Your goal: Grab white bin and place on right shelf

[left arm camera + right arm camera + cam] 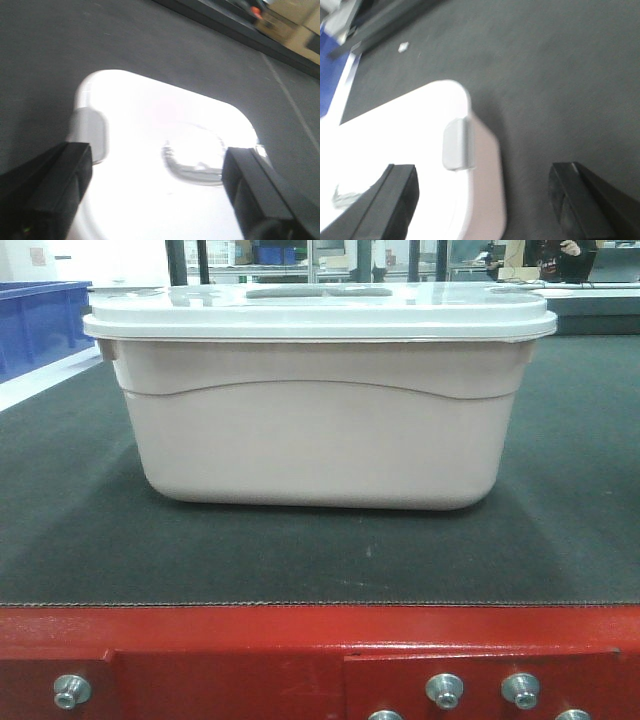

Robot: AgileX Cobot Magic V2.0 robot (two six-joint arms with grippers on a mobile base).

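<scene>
The bin is sitting upright with its lid on, in the middle of the table. It is resting on the dark mat, set back from the red front edge. A wavy moulded line is running along its side. The clutter far behind it is too small to read.

The left gripper is hanging over the lid with its jaws spread wide, gripping nothing. Its black fingers are framing the lid's moulded recess, and a grey tab is showing at the lid's edge by one finger. Glare is washing the lid out to plain white, so I cannot tell whether the fingers are touching it.

The right gripper is also hanging with its jaws wide apart and empty. One finger is lying over the lid and the other over the mat beyond the bin's end, with the end tab showing between them. This view is blurring badly.

A blue bin is standing at the far left, cut off by the frame. The bolts along the red edge are partly cropped at the bottom.
</scene>
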